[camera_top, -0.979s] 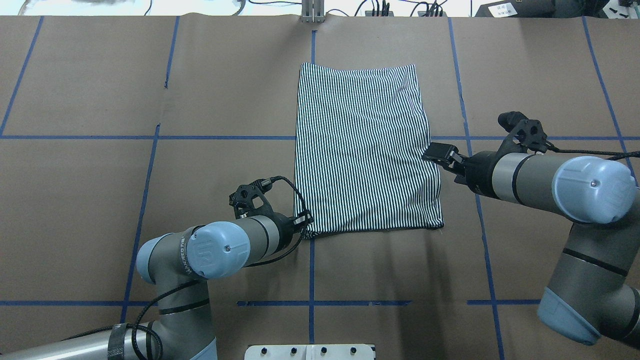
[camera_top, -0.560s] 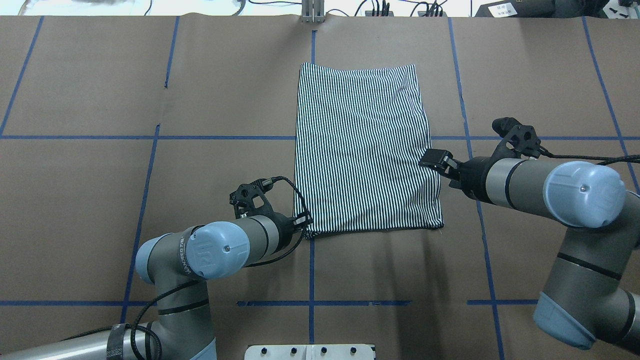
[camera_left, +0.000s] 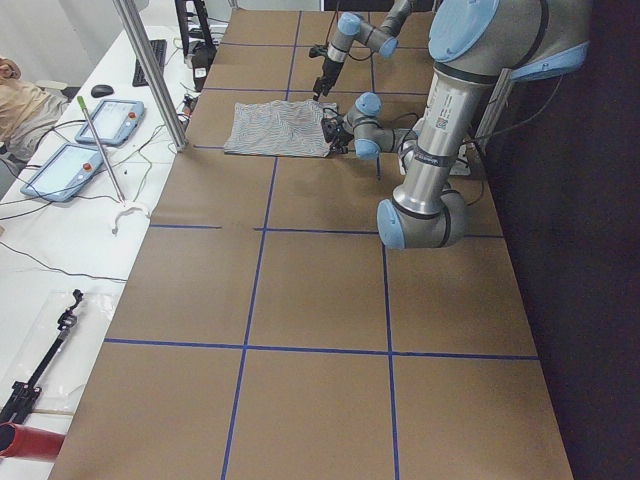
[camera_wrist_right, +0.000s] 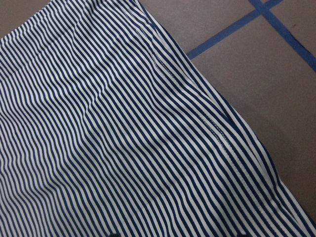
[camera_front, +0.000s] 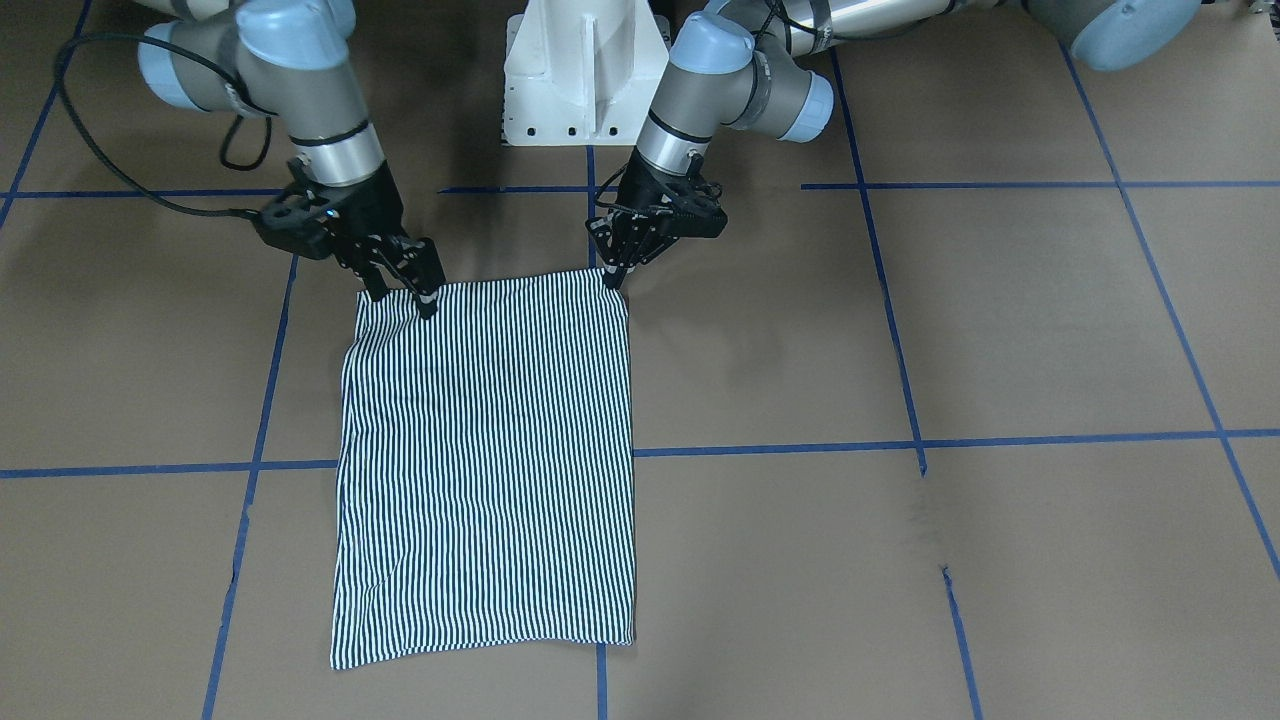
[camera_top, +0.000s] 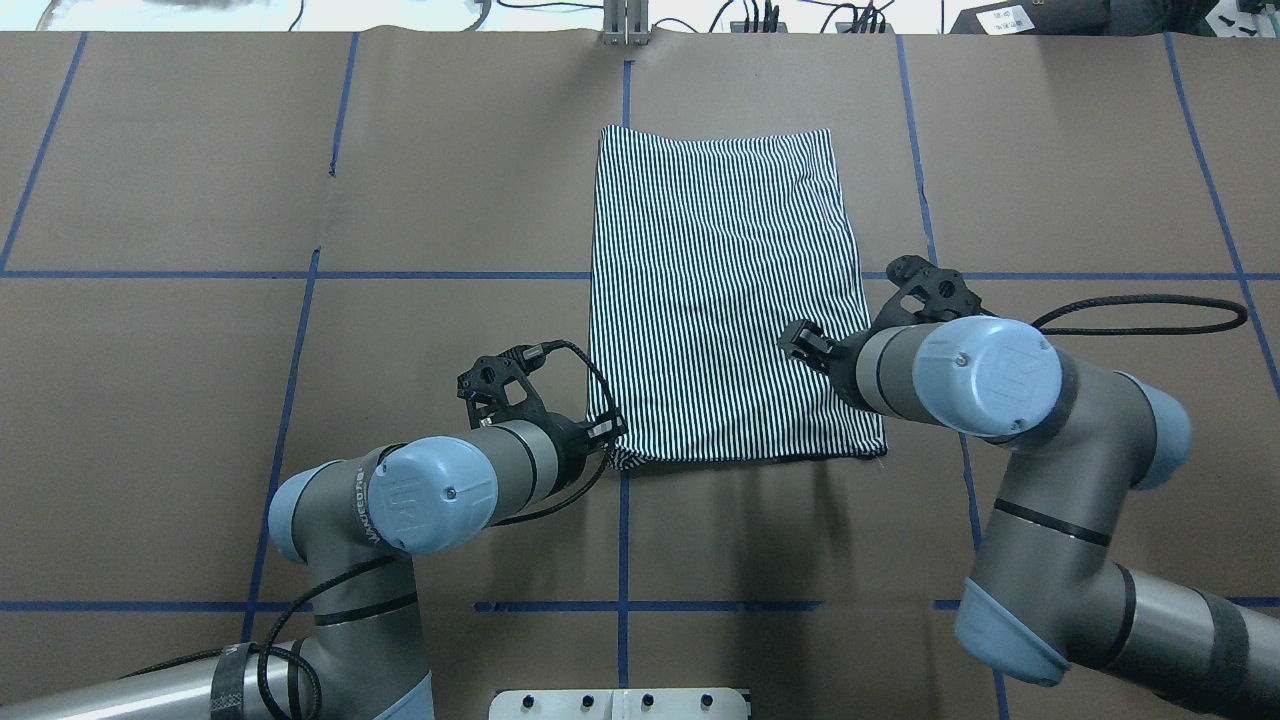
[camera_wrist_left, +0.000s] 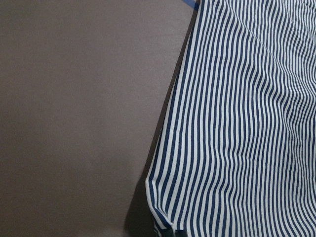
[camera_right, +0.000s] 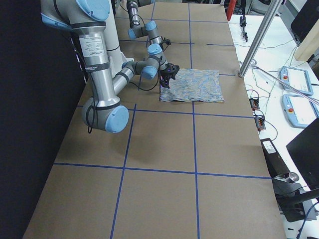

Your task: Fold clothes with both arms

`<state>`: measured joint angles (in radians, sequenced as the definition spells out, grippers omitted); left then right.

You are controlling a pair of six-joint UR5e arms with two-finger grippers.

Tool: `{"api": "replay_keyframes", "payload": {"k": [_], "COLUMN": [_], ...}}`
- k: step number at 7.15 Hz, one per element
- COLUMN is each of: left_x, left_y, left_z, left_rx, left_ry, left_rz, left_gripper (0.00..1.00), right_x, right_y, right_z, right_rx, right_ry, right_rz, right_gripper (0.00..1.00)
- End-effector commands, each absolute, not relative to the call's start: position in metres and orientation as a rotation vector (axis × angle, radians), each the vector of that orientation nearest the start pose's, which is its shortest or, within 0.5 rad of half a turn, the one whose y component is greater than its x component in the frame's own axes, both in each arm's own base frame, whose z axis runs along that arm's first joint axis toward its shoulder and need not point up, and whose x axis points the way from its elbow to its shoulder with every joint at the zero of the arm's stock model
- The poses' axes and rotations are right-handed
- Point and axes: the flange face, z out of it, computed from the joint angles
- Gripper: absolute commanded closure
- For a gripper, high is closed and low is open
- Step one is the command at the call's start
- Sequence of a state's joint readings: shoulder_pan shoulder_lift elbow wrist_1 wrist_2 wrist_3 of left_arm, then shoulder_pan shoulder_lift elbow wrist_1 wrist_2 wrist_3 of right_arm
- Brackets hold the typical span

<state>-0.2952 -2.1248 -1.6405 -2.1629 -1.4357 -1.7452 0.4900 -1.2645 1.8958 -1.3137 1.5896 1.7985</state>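
- The right gripper [camera_top: 800,343] has swung in from beside the polo shirt's [camera_top: 720,300] right edge and is now over the fabric near its near right corner.
- The right arm's elbow has moved closer to the shirt.

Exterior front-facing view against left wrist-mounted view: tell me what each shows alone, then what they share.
Only the front-facing view shows the whole navy-and-white striped folded shirt, the left gripper pinched at one robot-side corner, the right gripper spread open over the other, and the white pedestal base. Only the wrist view shows that pinched corner close up, a shadow beside its edge. Both show striped cloth on the brown paper-covered table and blue tape.
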Motion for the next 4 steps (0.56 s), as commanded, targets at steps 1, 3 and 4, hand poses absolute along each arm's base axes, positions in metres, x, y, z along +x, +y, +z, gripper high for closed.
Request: {"api": "replay_keyframes", "payload": {"k": [1,3,4], "left_x": [0.596,0.595,0.595], "left_y": [-0.337,-0.339,-0.339], "left_z": [0.235,0.236,0.237], "left_rx": [0.216,0.246,0.246], "left_ry": [1.218,1.212,1.211], "left_rz": [-0.498,-0.495,-0.495], "left_gripper": [1.0,1.0,1.0], "right_x": [-0.474,-0.478,-0.484], "right_y": [-0.396,-0.391,-0.383], "right_z": [0.338,0.344,0.345], "right_rx": [0.083,0.071,0.071], "right_ry": [-0.828,-0.769,-0.768], "right_rz": [0.652,0.646,0.632], "right_gripper": [0.2,0.26,0.26]}}
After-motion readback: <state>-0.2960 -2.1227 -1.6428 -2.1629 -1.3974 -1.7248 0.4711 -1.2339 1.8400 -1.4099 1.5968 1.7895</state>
